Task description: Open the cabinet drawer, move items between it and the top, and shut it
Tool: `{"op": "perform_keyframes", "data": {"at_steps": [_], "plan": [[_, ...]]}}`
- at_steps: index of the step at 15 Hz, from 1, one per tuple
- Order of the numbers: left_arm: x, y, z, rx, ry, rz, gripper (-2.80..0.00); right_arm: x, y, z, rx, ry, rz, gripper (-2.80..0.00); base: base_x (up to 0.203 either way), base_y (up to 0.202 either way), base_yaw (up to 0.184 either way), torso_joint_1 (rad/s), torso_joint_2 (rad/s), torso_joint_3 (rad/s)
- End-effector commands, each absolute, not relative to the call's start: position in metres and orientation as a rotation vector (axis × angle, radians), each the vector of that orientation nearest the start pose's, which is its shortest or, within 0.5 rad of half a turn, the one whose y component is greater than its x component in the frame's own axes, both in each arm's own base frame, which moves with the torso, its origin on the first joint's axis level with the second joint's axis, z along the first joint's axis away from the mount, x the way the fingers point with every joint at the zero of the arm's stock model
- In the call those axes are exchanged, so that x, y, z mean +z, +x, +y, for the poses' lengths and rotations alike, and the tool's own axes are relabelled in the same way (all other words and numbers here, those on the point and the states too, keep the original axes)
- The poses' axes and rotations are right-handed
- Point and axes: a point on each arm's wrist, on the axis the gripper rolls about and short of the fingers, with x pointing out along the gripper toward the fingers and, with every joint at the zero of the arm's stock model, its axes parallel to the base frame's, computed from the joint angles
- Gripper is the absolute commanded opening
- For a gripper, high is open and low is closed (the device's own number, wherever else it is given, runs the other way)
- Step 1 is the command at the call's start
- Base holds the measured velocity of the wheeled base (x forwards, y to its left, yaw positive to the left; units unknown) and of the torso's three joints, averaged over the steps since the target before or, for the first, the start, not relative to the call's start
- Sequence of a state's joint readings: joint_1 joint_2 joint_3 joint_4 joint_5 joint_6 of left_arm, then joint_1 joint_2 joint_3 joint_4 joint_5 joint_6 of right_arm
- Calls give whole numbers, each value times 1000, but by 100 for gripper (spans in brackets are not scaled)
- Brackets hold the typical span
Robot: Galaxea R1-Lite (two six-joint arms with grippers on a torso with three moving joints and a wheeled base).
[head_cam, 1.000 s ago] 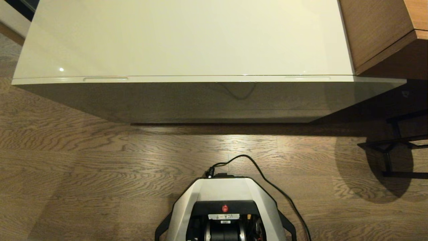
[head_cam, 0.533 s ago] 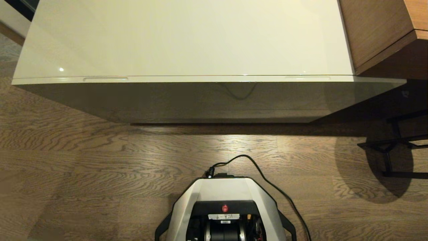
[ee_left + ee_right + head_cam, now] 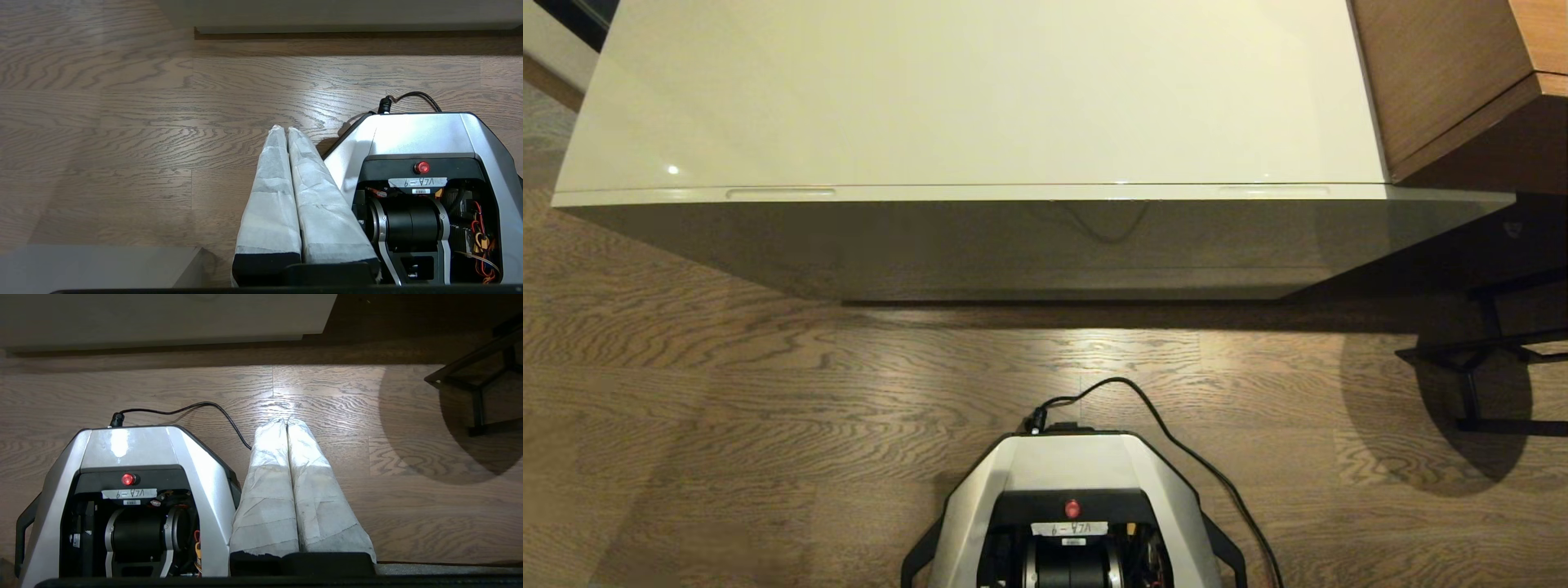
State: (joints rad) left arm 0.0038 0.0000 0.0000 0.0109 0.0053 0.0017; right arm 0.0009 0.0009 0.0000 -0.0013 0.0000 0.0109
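Both hands, left hand (image 3: 287, 130) and right hand (image 3: 286, 421), hung closed and empty beside the base; the shut cabinet drawer (image 3: 1029, 241) lay at twelve o'clock, long axis crosswise.

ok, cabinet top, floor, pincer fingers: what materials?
Cabinet top: glossy cream lacquer or laminate, likely; it shows a light glint. Floor: wood-grain planks, possibly laminate. Left pincer and right pincer fingers: wrapped in creased white cloth-like tape.
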Motion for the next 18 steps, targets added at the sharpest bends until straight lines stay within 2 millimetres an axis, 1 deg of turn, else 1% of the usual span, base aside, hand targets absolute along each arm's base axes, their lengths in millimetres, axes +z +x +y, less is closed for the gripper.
{"op": "perform_keyframes", "data": {"at_steps": [1,18], "plan": [[74,-23,0,9,2,12,-280,75,-23,0,1,12,2,-280,0,0,0,0,0,0],[74,-23,0,9,2,12,-280,75,-23,0,1,11,2,-280,0,0,0,0,0,0]]}}
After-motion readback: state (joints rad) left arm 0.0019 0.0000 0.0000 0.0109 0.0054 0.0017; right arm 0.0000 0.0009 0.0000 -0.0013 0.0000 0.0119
